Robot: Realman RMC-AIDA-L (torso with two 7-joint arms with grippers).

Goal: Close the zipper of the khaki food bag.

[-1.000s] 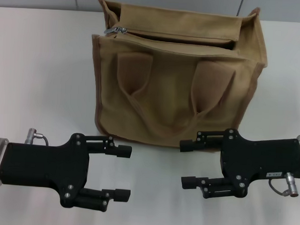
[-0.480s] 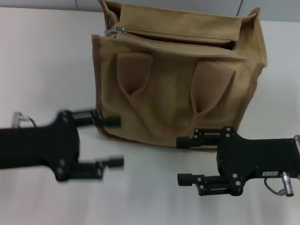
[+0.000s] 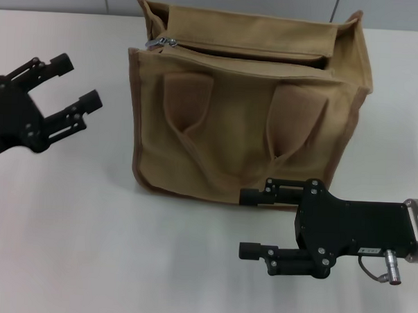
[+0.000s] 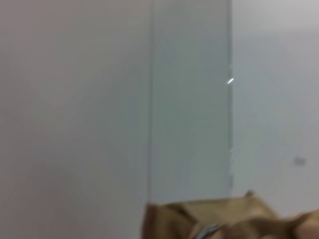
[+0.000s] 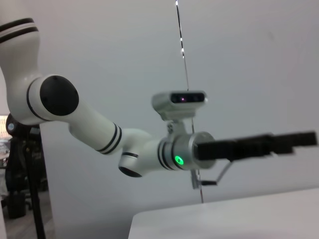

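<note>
On the white desk (image 3: 68,213), the khaki food bag (image 3: 245,116) stands upright toward the far edge, its top gaping, the zipper (image 3: 200,46) unclosed with its silver slider at the bag's left end. Left of the bag, well apart, the left gripper (image 3: 70,88) hovers with jaws wide. Just before the bag's lower right corner, the right gripper (image 3: 251,224) sits low, jaws also wide, holding nothing.

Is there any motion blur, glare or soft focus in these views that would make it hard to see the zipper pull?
Head view: even light, no glare; the silver zipper pull on the bag is sharp, the left gripper slightly blurred by motion and the right gripper sharp, both open. Left wrist view: soft focus, mostly wall, only a blurry strip of bag and pull. Right wrist view: no bag.
</note>
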